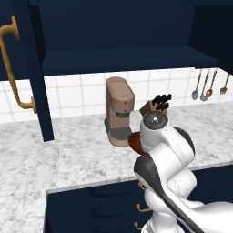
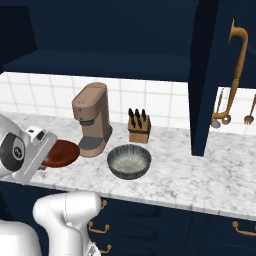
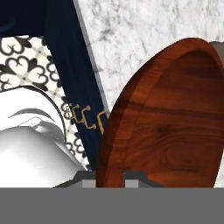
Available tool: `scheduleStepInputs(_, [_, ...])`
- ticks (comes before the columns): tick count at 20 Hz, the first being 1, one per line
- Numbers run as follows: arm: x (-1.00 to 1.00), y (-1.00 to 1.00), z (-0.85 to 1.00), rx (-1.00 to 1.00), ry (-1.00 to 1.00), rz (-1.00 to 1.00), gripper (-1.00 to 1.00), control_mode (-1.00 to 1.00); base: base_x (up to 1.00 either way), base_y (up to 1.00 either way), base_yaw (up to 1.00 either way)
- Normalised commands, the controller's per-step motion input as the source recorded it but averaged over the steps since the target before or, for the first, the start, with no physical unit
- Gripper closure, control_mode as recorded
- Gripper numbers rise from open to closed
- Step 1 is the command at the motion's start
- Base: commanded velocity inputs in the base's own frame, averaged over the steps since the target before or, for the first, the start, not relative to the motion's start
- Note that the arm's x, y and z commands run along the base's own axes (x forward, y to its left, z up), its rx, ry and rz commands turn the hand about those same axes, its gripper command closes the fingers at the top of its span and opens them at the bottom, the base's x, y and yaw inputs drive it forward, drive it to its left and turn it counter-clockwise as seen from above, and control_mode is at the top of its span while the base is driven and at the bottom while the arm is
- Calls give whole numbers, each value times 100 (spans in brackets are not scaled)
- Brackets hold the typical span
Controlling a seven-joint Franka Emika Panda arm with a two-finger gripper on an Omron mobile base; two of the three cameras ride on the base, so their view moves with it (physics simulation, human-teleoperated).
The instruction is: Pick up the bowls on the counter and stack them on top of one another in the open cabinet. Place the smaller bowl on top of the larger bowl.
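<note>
Pinching the larger bowl point(image 3: 170, 118) by its rim, the claw point(image 3: 110, 177) is clamped on stiff, glossy, likely slippery ware.

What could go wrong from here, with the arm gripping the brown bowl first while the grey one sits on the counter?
1. Order: the gripper pinches the larger bowl by its rim; the larger bowl is not yet in the cabinet, but it goes first, so the stacking order is right.
2. An edge pinch may let the bowl slip.
3. The coffee machine stands close beside it; lifting could clip it.
</note>
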Motion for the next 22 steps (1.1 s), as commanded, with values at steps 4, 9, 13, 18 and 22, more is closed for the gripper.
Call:
scheduleStepInputs(4, [49,-100,16,0,3,-30,100,-100,0,0,0])
scheduleStepInputs(9, [93,-100,0,0,11,-34,100,-100,0,0,0])
scheduleStepInputs(13, [100,-74,-15,0,9,-19,100,-100,0,0,0])
scheduleStepInputs(18, [93,-19,-60,-1,0,-1,100,-100,0,0,0])
scheduleStepInputs(22, [43,-18,-78,0,0,0,100,-100,0,0,0])
